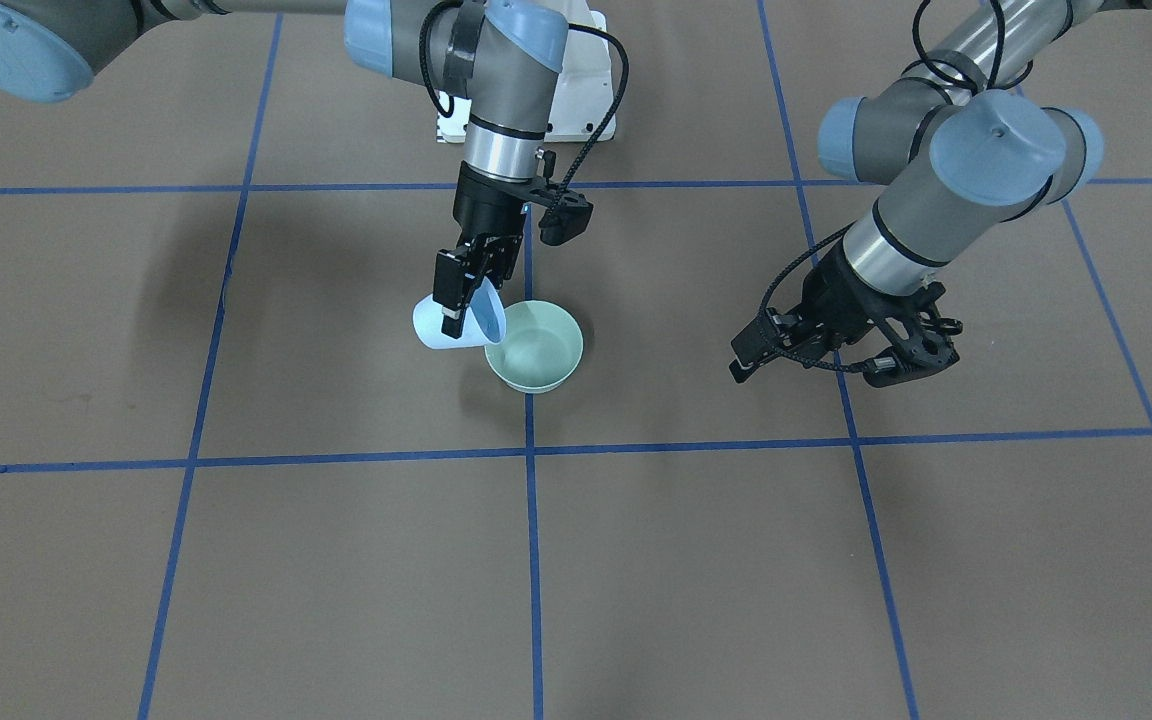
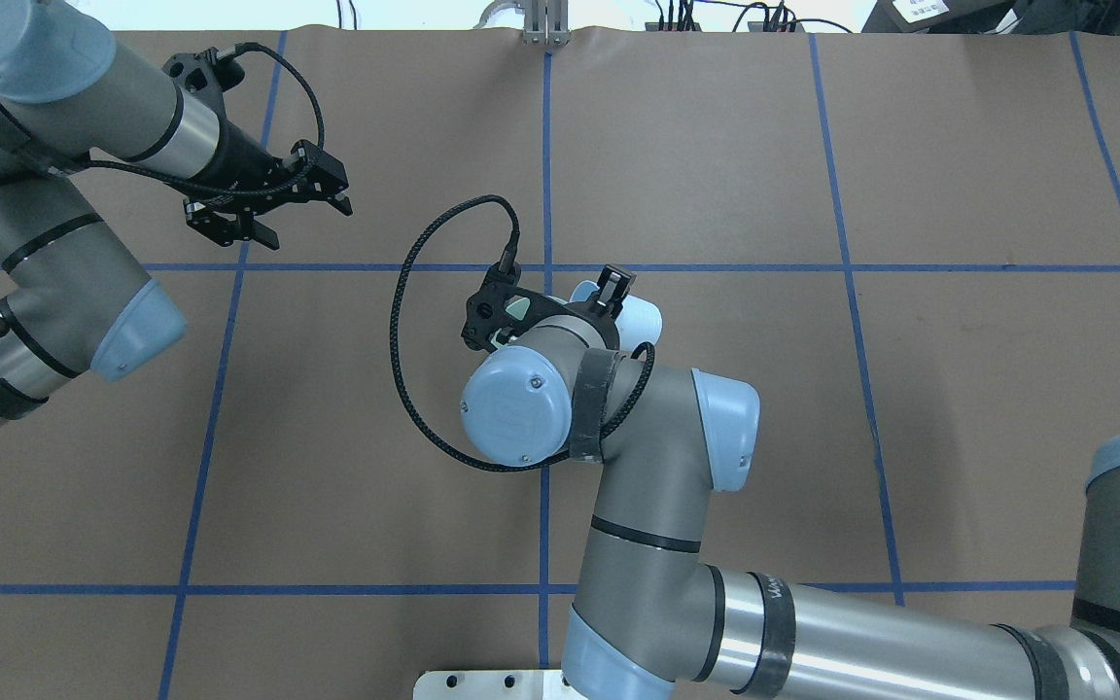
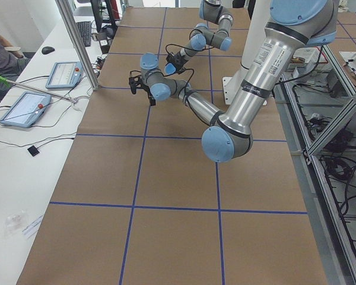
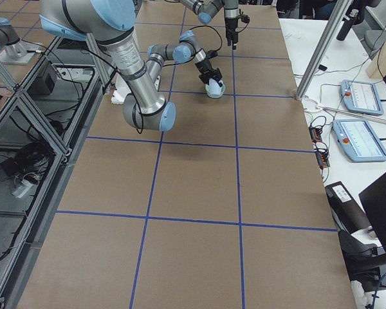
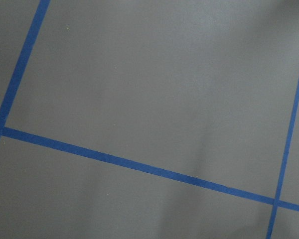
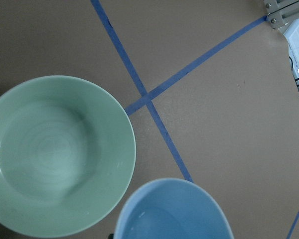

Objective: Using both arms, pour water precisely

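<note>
Jaws of the right arm [image 1: 506,100] are clamped on a pale blue cup [image 1: 428,328] — tilted, its mouth over the rim of a green bowl [image 1: 536,382] that stands near the middle of the bench [image 1: 336,560]. Left arm [image 1: 936,220] hangs well apart on the robot's left, jaws spread wide over blue-taped brown paper.

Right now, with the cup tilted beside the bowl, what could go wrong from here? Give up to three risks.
1. The blue cup has its lip over the green bowl at the rim, not the middle; water may spill onto the table.
2. The right gripper grips around the cup's body; tilted, it might slip.
3. The left gripper is open and far off, so nothing steadies the bowl.
</note>
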